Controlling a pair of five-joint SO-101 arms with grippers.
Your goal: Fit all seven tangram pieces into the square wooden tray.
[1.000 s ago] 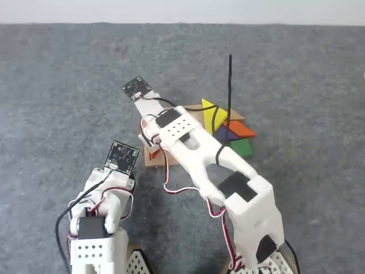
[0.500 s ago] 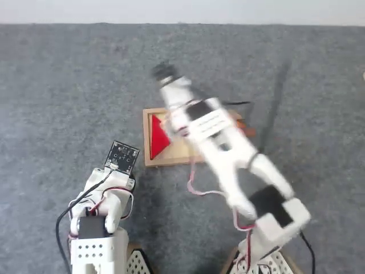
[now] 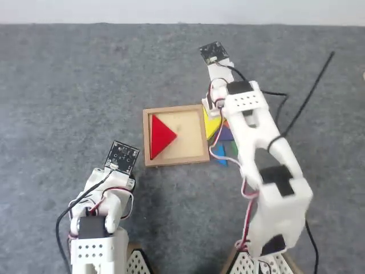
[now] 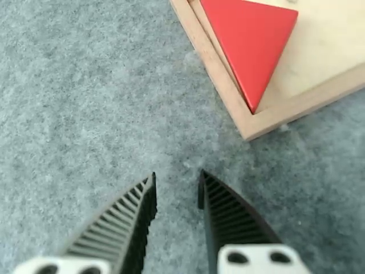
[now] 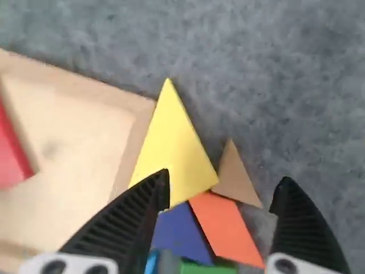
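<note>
Logged square wooden tray (image 3: 175, 160) flat on grey worktop (image 3: 68, 85), ahead of both arms. Found one red triangle (image 3: 159, 136) inside, lying flat, long edge against the wall on the left arm's side, point toward tray middle. Noted other pieces clustered just outside the opposite wall: yellow triangle (image 5: 171, 148) against that rim, small tan triangle (image 5: 236, 180) touching the yellow one, then orange piece (image 5: 225, 225), dark blue piece (image 5: 179, 231), green piece (image 5: 197, 266) and light blue sliver (image 5: 151, 265) packed close together. Marked left end effector (image 4: 177, 176) released, fingers a little apart, gripping nothing, low over bare worktop near a tray corner. Marked right end effector (image 5: 225, 176) released too, spread wide, empty, hanging above the yellow triangle and its neighbours. Could not tell full shapes of the pieces tucked under the right arm in the high view.
</note>
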